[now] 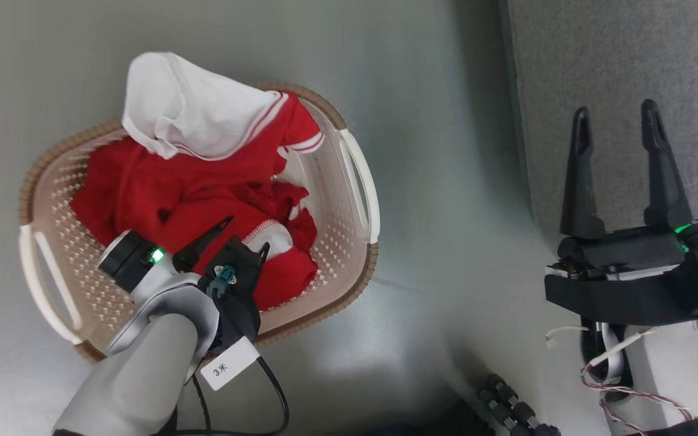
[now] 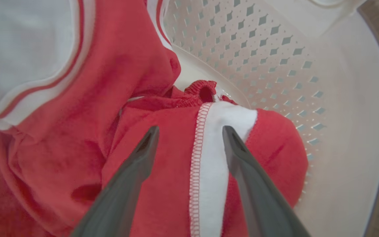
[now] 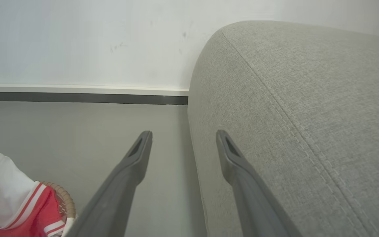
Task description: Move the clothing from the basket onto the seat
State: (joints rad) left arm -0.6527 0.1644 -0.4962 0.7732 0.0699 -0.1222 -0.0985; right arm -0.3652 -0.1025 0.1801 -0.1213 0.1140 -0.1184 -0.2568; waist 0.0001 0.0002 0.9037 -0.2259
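Red clothing (image 1: pixel 203 188) all in basket (image 1: pixel 337 242), ten o'clock; nothing on seat (image 1: pixel 615 72), two o'clock. Left gripper (image 1: pixel 246 233) wide over white trim, nothing pinched. Right gripper (image 1: pixel 614 109) wide, empty, beside seat. Whole transfer left.

Living-room setting: grey fabric seat (image 3: pixel 291 115), laundry basket (image 1: pixel 334 236), skirting board (image 3: pixel 77 97).

A smooth, pale grey floor (image 1: pixel 434 181) lies underfoot, glossy enough to carry a soft whitish glare (image 1: pixel 349 357). In the right wrist view it meets a plain off-white wall (image 3: pixel 94 39) with faint scuffs (image 3: pixel 117 47). A dark grey skirting strip (image 3: pixel 77 97) runs along the wall's foot under a thin white ledge. The seat (image 3: pixel 308 115), in grey woven upholstery with a stitched seam, rises before that wall and shades the floor beside it.
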